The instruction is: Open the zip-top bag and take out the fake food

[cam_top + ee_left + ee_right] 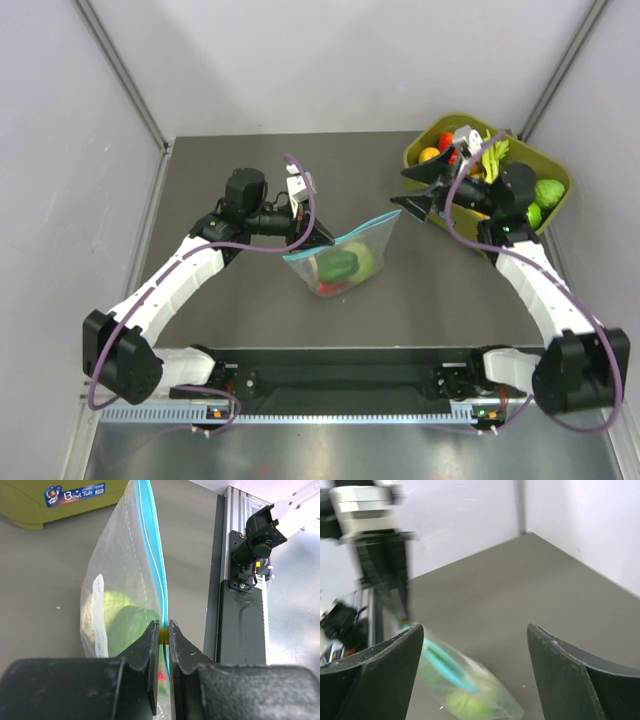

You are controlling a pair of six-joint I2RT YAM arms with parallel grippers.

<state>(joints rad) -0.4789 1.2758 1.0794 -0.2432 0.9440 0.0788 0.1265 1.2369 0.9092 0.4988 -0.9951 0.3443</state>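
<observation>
The zip-top bag hangs over the middle of the table with its teal zip strip running along the top. My left gripper is shut on the strip a little left of its middle, and a small yellow tab shows between its fingertips. Inside the bag lies the fake food: a dark green pepper, a pale green cabbage and a red chili. My right gripper is open just past the bag's right corner and holds nothing. In the right wrist view the bag is blurred below the open gripper.
An olive-green tub with other toy fruit stands at the back right, behind the right arm. The black base rail runs along the near edge. Grey walls enclose the table on three sides.
</observation>
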